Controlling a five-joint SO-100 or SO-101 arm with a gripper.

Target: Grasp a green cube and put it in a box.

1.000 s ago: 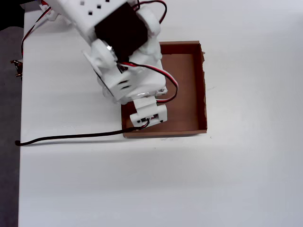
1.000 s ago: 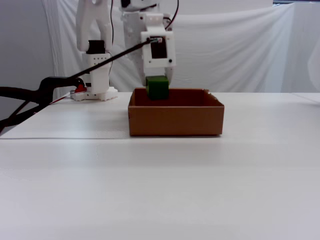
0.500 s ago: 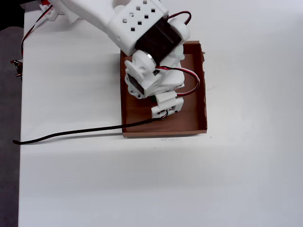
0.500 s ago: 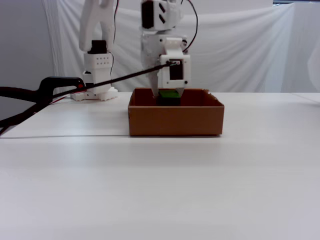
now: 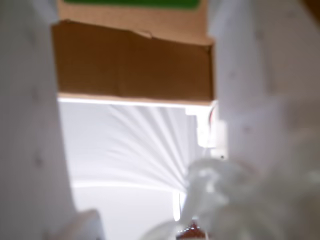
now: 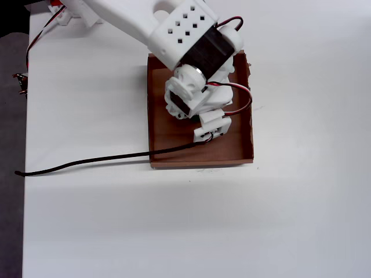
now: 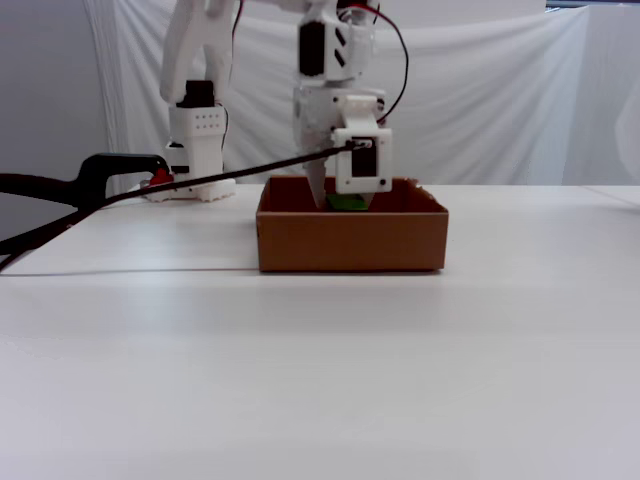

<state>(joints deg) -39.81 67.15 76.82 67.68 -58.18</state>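
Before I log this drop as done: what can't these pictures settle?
- Green cube: fixed view shows only its top above the box wall; overhead view, the arm covers it.
- Gripper: its jaw gap is blurred in the wrist view.
- Whether the cube rests on the box floor.

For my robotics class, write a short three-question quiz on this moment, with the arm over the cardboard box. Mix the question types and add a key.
1. True or false: in the fixed view the green cube has dropped so low inside the box that only its top shows above the front wall.
2. Multiple choice: in the overhead view, the gripper is over A) bare table left of the box, B) the inside of the box, C) the black cable.
3. Short answer: what lies across the table in the overhead view, running from the wrist to the left edge?

Key
1. True.
2. B.
3. The black cable.
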